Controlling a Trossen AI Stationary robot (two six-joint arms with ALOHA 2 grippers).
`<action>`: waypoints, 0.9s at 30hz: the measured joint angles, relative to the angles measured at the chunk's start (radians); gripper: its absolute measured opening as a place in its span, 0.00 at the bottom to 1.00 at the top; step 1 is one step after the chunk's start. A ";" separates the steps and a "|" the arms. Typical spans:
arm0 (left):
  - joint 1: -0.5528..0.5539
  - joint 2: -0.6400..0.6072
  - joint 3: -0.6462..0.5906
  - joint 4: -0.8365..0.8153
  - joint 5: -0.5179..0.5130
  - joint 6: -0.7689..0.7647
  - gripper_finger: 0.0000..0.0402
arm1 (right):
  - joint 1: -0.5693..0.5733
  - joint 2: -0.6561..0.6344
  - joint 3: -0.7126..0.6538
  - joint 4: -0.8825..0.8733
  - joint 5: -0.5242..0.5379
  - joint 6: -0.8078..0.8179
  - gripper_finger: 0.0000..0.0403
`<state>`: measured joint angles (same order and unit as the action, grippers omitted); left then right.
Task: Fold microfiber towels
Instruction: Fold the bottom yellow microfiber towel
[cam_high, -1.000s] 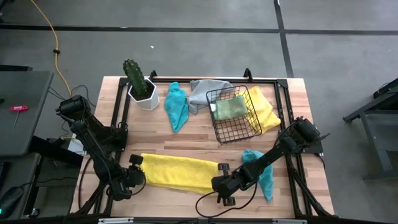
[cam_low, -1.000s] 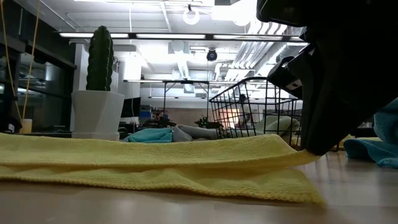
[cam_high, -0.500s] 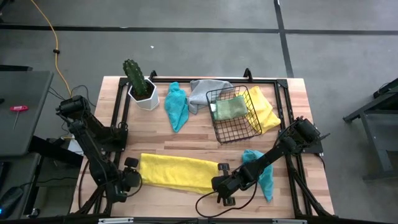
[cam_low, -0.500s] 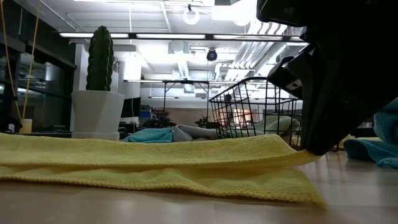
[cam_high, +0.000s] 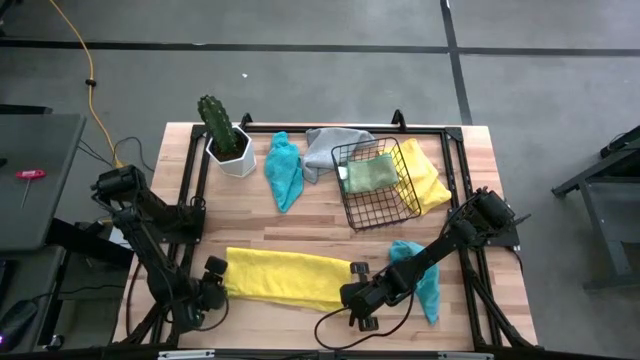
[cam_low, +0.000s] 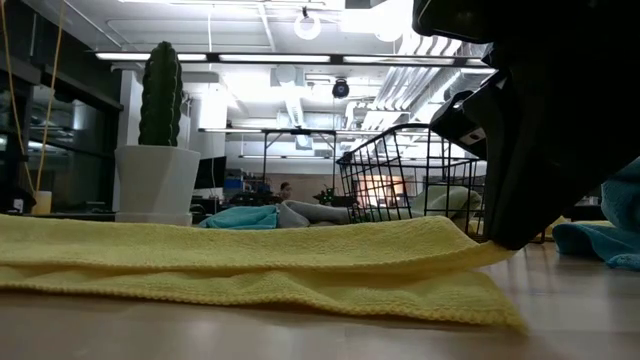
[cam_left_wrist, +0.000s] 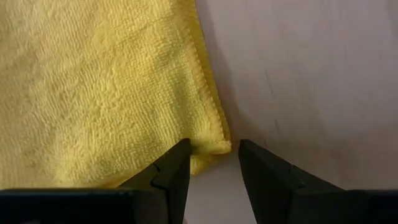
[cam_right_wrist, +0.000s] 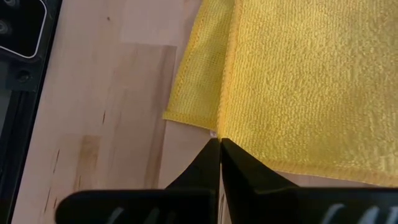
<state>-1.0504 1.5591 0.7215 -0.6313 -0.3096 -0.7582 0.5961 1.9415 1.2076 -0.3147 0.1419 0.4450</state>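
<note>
A yellow microfiber towel (cam_high: 285, 277), folded into a long strip, lies along the table's near side. My right gripper (cam_high: 347, 292) is shut on its right end, which the low view shows raised a little off the wood (cam_low: 470, 240). My left gripper (cam_high: 222, 285) stands open over the strip's left end. In the left wrist view the strip's corner (cam_left_wrist: 214, 144) lies between the two fingers (cam_left_wrist: 177, 165). A second teal towel (cam_high: 428, 282) lies under the right arm. My left gripper may touch the yellow towel's corner; I cannot tell. My right gripper pinches the right end's upper-layer edge (cam_right_wrist: 227, 132) between its shut fingertips (cam_right_wrist: 219, 152), slanting down from the right. That end (cam_low: 478, 238) is raised a little while the rest lies flat and slack.
At the back stand a cactus in a white pot (cam_high: 225, 135), a teal towel (cam_high: 285, 170) and a grey towel (cam_high: 325, 148). A black wire basket (cam_high: 385, 205) holds a light green towel (cam_high: 370, 172), with another yellow towel (cam_high: 428, 182) beside it. Bare wood lies mid-table.
My left gripper has moved a little toward the table's near edge and down at the strip's left end. The yellow towel and my right gripper have kept still.
</note>
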 joint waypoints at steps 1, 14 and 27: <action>0.000 0.006 0.009 -0.008 -0.008 0.003 0.33 | 0.000 0.000 0.000 0.000 0.000 0.000 0.00; 0.001 0.008 0.019 -0.036 -0.041 0.003 0.33 | 0.000 0.000 0.000 0.000 0.002 0.000 0.00; 0.001 0.008 0.090 -0.186 -0.070 0.015 0.33 | 0.000 0.000 0.000 0.000 0.002 0.000 0.00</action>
<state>-1.0496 1.5669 0.8120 -0.8177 -0.3794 -0.7435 0.5961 1.9415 1.2076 -0.3149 0.1436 0.4451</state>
